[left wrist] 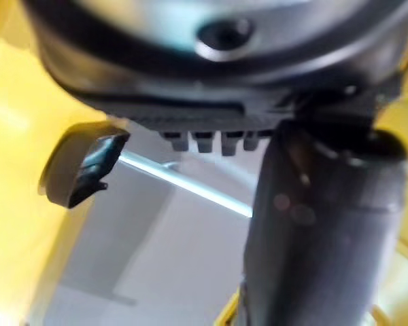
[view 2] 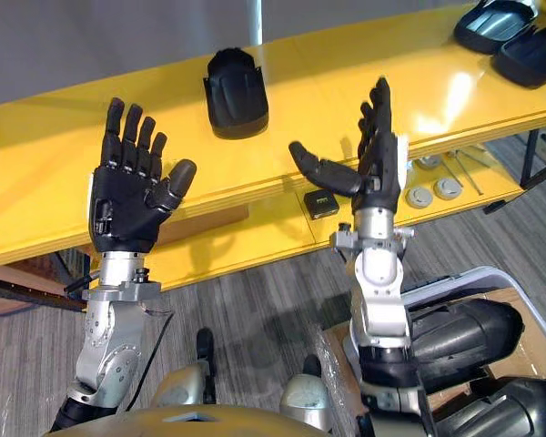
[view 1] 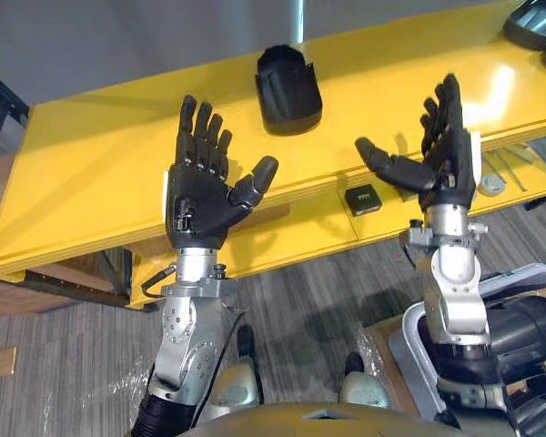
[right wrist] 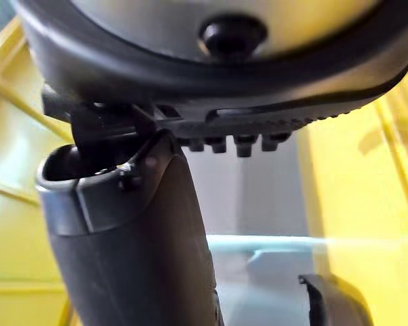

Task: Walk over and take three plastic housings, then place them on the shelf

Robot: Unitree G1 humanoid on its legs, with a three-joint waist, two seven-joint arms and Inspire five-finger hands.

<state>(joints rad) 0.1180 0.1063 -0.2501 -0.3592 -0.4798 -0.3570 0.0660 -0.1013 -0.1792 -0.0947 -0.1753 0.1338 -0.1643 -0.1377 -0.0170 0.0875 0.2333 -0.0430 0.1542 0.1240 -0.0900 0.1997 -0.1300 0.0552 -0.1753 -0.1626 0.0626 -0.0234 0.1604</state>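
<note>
Fingers (view 1: 205, 127) straight on left hand (view 1: 200, 196) and right hand (view 1: 444, 162), black housing (view 1: 288, 91) beyond

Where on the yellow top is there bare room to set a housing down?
The yellow top is bare from the single black housing to its left end, and again between that housing and the housings at the right end. The lower ledge's right part is crowded: small box, grey discs.

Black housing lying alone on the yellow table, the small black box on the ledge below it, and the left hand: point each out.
black housing (view 1: 288, 91), left eye view, middle of its upper surface
small black box (view 1: 362, 198), left eye view, centre of its top face
left hand (view 1: 200, 196), left eye view, on the palm
</note>
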